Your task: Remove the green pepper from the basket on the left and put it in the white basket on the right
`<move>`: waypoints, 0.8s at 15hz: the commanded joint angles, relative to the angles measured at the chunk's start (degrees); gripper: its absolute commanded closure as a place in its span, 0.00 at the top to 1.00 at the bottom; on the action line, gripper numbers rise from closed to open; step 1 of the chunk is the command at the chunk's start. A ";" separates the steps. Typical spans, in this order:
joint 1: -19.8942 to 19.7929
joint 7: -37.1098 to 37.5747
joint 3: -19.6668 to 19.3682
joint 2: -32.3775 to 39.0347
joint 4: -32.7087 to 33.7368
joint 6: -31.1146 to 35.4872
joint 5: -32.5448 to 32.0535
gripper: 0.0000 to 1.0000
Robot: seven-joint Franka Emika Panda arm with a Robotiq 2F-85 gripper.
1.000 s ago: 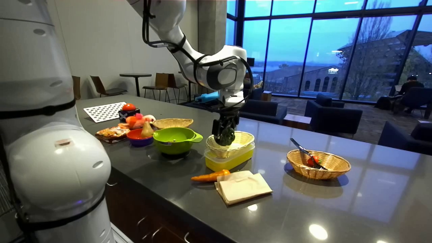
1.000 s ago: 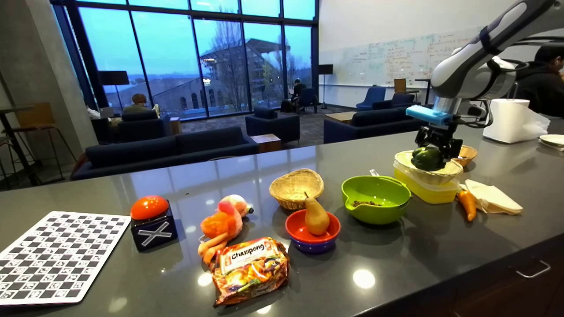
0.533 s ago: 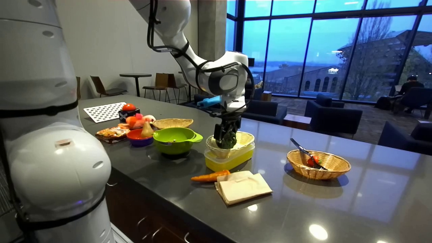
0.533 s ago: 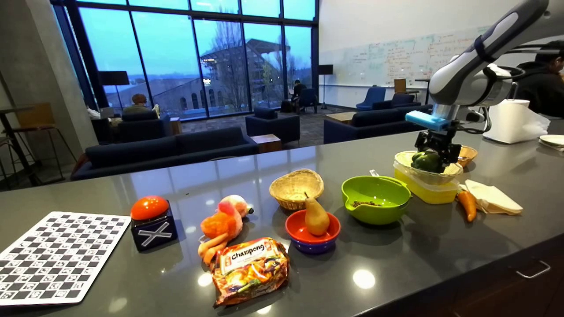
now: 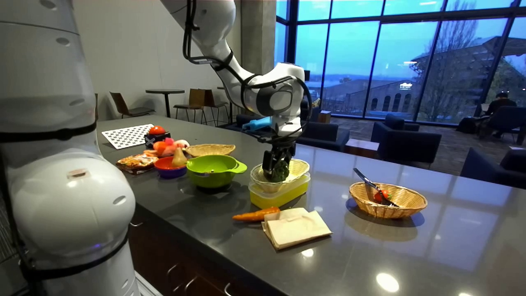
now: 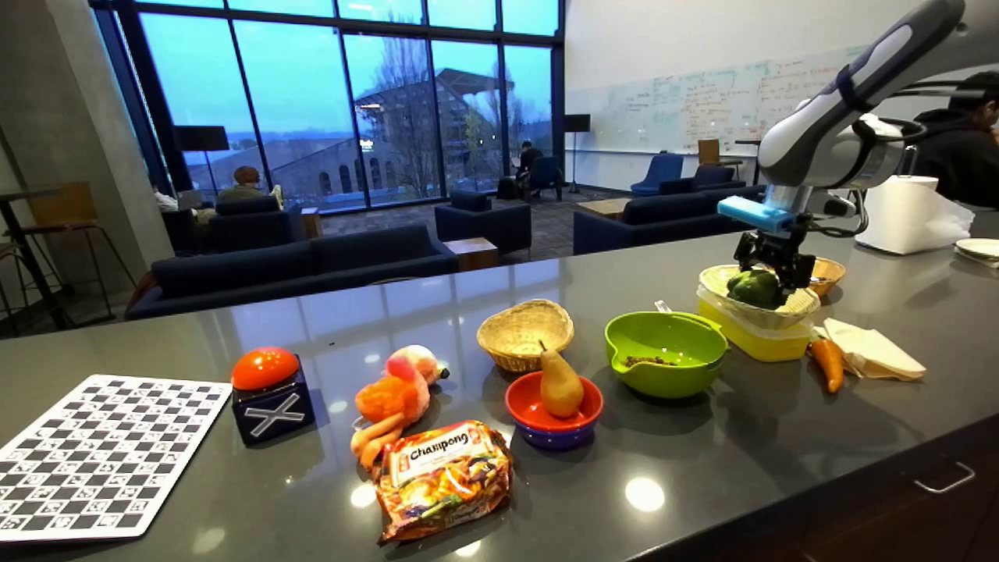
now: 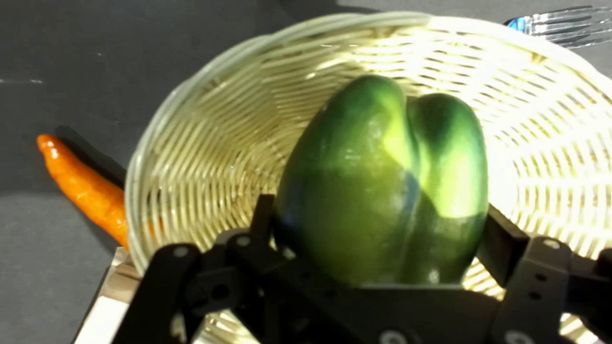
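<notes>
Green pepper (image 7: 368, 186), plump, glossy, lobed

Green bowl (image 5: 211, 176), napkins (image 5: 298, 229) on counter (image 5: 353, 259)

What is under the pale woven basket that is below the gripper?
A yellow container with a translucent upper part. The pale basket covers most of its top, so any contents cannot be made out.

Close over a pale basket (image 7: 205, 143), the wrist view looks down past my fingers (image 7: 503, 242). Both exterior views face windows (image 5: 353, 53), sharing that basket: in an exterior view, beside my arm (image 5: 61, 197); in an exterior view, beside a green bowl.
</notes>
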 commanded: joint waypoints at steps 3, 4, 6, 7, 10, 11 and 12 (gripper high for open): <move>0.88 1.95 -0.33 -1.49 1.16 -1.19 -2.25 1.00; 1.08 2.73 -0.13 -2.23 1.27 -1.86 -3.37 1.00; 1.50 4.42 0.29 -3.28 1.57 -3.23 -5.32 1.00; 1.77 5.36 0.59 -3.95 1.81 -4.48 -6.20 1.00; 2.92 6.80 1.99 -7.46 1.68 -8.76 -7.29 1.00; 3.36 6.81 2.58 -8.47 1.81 -10.06 -7.23 1.00; 3.71 7.41 3.35 -9.92 1.63 -11.51 -7.65 1.00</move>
